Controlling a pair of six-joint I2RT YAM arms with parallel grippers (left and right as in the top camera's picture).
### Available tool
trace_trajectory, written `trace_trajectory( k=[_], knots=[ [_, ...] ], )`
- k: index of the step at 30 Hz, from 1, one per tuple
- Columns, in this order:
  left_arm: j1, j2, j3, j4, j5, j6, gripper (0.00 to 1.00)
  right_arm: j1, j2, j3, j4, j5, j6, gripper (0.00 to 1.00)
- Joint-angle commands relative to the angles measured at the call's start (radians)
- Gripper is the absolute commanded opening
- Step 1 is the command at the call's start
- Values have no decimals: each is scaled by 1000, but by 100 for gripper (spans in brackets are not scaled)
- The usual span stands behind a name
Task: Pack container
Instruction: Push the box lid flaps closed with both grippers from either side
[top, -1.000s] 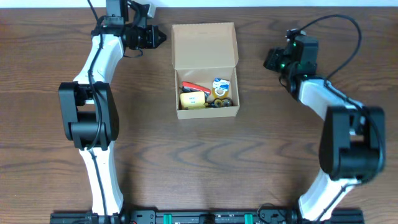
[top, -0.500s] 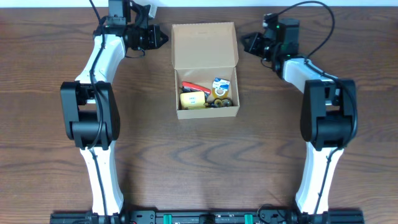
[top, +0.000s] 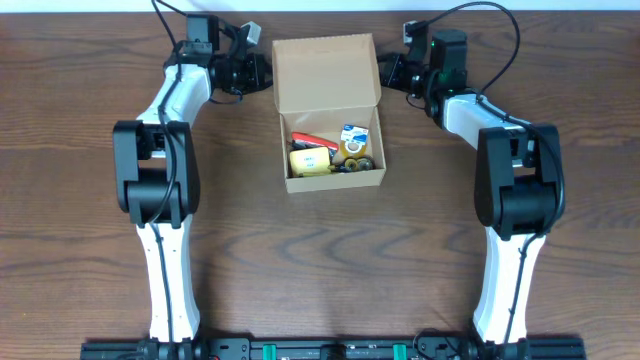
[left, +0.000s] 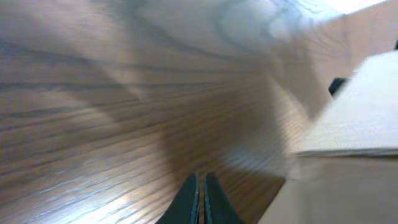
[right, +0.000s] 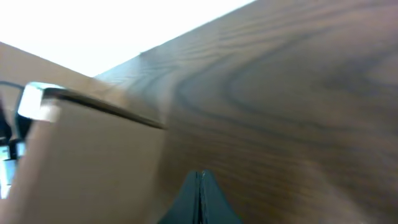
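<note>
Reaching toward the far edge, both arms stretch up from a black rail (top: 330, 350) at the near side of the table (top: 400, 260). The left arm (top: 152, 180) runs straight up, bends at a black elbow, then angles inward, so that its wrist ends just left of the box lid (top: 328, 70). The right arm (top: 515, 190) mirrors it, its wrist ending just right of the lid. The left jaws are closed, the two dark tips pressed together with nothing between them in the wrist view; they point at bare wood beside the cardboard. The right jaws are closed as well, empty, tips meeting in a single point low over the table, with the lid's edge to one side. Whether either touches the cardboard I cannot tell.

Dark brown wood with a bold grain covers the table; a white strip shows beyond its far edge.

Between the two wrists sits the box (top: 335, 182), mid-table toward the far side. It is open, mouth upward, lid swung back on the far hinge. Box and lid together run lengthwise from near to far. Inside lie a yellow item (top: 310, 160), a red one (top: 308, 141), a blue-and-white one (top: 353, 133) and some dark rings (top: 360, 166).
</note>
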Motion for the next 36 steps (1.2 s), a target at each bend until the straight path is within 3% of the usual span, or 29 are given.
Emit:
trace_trajectory(
  k=[1,7,12,16,22,36],
  knots=[
    [-11,-7,23,4,67,-3,5,21,20,19,21,-93,7,1],
    [-7,-7,116,-5,155,3,6,10,20,25,84,-224,7,1],
    [2,-9,217,-90,226,75,6,-6,20,79,86,-338,6,1],
    [4,-30,288,-259,217,235,6,-21,19,148,84,-433,7,1],
    [4,-96,321,-476,67,441,6,-17,19,204,82,-568,22,1],
    [4,-181,321,-771,19,734,6,15,19,204,-73,-797,21,2]
  ],
)
